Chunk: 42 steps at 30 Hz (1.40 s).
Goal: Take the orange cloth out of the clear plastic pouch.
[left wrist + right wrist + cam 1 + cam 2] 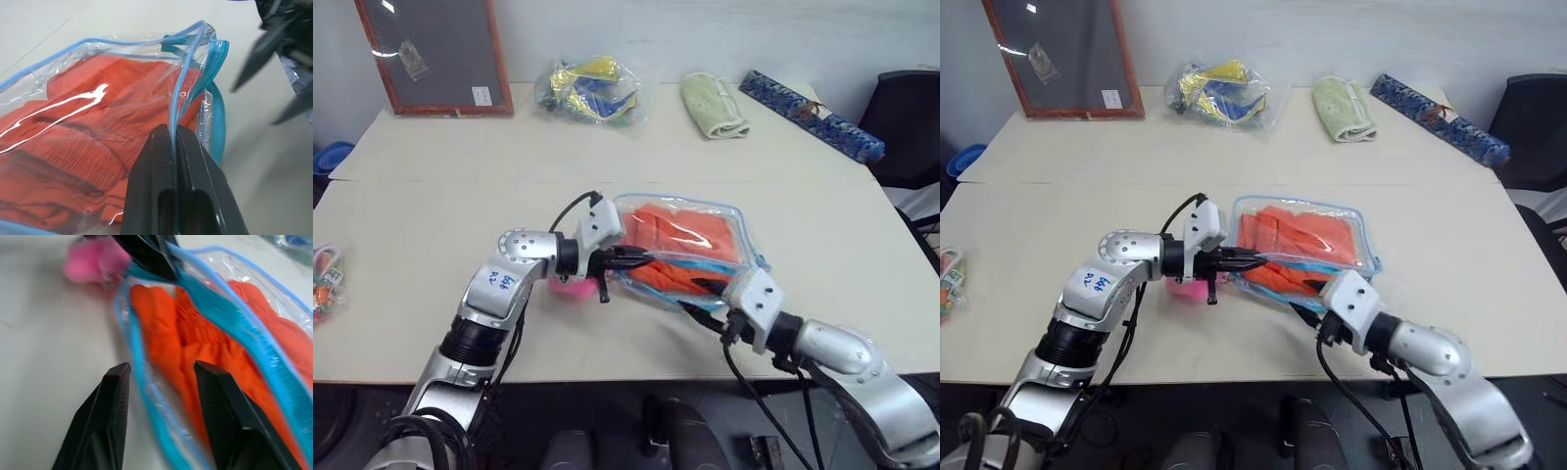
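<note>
The clear plastic pouch (pixel 736 217) with blue zipper edging lies mid-table, and the orange cloth (pixel 690 233) is folded inside it. My left gripper (pixel 641 257) reaches in from the left and is shut on the pouch's clear edge by the opening, pinched between its tips (pixel 172 129). My right gripper (pixel 700 294) comes from the near right. Its fingers stand apart (pixel 161 368) astride the pouch's lower blue edge, with orange cloth (pixel 195 347) showing between them. The pink plush charm (pixel 573 286) lies under my left wrist.
At the back of the table stand a framed board (pixel 435 54), a clear bag of yellow and blue items (pixel 587 88), a pale green towel (pixel 713 105) and a long blue patterned box (pixel 811 115). A black chair (pixel 911 117) is at the right. Small items (pixel 325 279) lie at the left edge.
</note>
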Motion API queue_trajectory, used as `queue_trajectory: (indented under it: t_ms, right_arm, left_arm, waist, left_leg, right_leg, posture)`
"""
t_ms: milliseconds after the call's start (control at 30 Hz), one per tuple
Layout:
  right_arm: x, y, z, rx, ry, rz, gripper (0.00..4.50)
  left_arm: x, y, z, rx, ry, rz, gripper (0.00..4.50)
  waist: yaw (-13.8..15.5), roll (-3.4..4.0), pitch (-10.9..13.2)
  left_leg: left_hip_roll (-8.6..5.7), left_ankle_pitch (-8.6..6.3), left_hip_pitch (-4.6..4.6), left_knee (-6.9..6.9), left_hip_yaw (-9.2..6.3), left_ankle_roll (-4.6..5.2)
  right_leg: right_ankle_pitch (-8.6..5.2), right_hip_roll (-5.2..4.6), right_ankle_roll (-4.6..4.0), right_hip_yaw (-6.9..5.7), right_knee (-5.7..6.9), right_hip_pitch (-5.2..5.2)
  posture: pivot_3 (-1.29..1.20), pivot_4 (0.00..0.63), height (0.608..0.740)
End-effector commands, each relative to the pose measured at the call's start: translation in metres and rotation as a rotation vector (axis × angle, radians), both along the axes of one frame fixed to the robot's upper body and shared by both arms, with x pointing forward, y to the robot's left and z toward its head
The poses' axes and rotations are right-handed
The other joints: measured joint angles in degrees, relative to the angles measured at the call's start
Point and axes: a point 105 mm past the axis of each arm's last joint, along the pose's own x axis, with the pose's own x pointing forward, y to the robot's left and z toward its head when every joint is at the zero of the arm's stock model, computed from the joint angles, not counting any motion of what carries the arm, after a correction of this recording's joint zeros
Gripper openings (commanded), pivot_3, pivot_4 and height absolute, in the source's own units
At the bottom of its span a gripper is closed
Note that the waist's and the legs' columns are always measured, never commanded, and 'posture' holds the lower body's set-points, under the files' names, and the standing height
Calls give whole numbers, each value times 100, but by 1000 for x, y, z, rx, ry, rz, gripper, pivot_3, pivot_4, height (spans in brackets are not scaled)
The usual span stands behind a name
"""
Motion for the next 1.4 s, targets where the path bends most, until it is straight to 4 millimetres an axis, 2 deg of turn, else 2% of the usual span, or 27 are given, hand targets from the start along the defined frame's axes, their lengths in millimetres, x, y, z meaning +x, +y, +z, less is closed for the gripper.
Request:
queue_trajectory:
  t_ms: [33, 167, 267, 367, 500, 733, 900, 1067, 1167, 1400]
  right_arm:
    - [12, 4, -3, -57, -75, -29, 2157]
    - [22, 6, -17, -124, -87, -55, 2157]
    - [22, 7, -21, -139, -85, -59, 2732]
    - [27, 6, -24, -174, -108, -85, 3685]
    - [36, 1, -29, -196, -117, -138, 3685]
    - [49, -2, -23, -67, -66, -197, 3685]
    - [56, -20, -39, -310, -129, -222, 3685]
    - [66, -26, -44, -374, -146, -267, 3685]
    - [64, -20, -46, -338, -124, -239, 3069]
    - [45, -18, -44, -380, -117, -93, 614]
  left_arm:
    - [-8, -8, 8, -12, -43, -39, 0]
    - [-7, -9, 5, -5, -50, -39, 0]
    - [-4, -11, 7, -14, -52, -31, 0]
    - [-5, -13, 7, -16, -54, -37, 0]
    - [-6, -18, 8, -23, -58, -50, 0]
    - [-12, -25, 10, -30, -64, -76, 0]
    - [-10, -24, 10, -39, -57, -62, 0]
    - [-4, -23, 13, -58, -54, -33, 0]
    - [-1, -22, 12, -54, -58, -22, 0]
    - [21, -16, 12, -56, -66, 73, 0]
  waist:
    - [3, 0, 0]
    - [12, 0, 0]
    - [18, 0, 0]
    - [14, 0, 0]
    - [11, 0, 0]
    - [8, 1, 0]
    - [16, 1, 0]
    - [12, 0, -1]
    - [15, -1, -2]
    - [39, -1, -2]
  left_leg:
    - [0, 0, -1, 1, 0, 0]
    - [0, 0, -2, 1, -1, 0]
    - [0, 0, -4, 1, -2, 1]
    - [1, 0, -3, 1, -2, 1]
    - [1, 0, -2, 1, -1, 1]
    - [3, 1, -2, 2, -2, 1]
    - [0, 1, -3, 2, -2, 3]
    - [0, 1, 0, 3, -2, 3]
    - [0, 2, 1, 4, -3, 5]
    - [-4, 3, -2, 4, -7, 7]
  right_leg:
    - [0, 0, 0, -1, 0, 0]
    - [0, -1, 0, -1, 0, -1]
    - [0, -2, 0, -3, 0, -1]
    - [0, -1, 0, -2, 0, -1]
    - [0, -1, 0, -2, -1, -1]
    - [0, -3, 0, -2, 1, 0]
    - [1, -6, 1, -2, 0, 0]
    - [1, -6, 1, -1, -1, 3]
    - [1, -10, 2, -1, -1, 5]
    - [2, -11, 4, -5, -2, 6]
  posture:
    - [0, 150, 740]
    - [0, 150, 740]
    - [0, 150, 740]
    - [0, 150, 740]
    - [0, 150, 740]
    - [0, 150, 740]
    - [0, 150, 740]
    - [0, 150, 740]
    - [0, 150, 740]
    - [0, 150, 740]
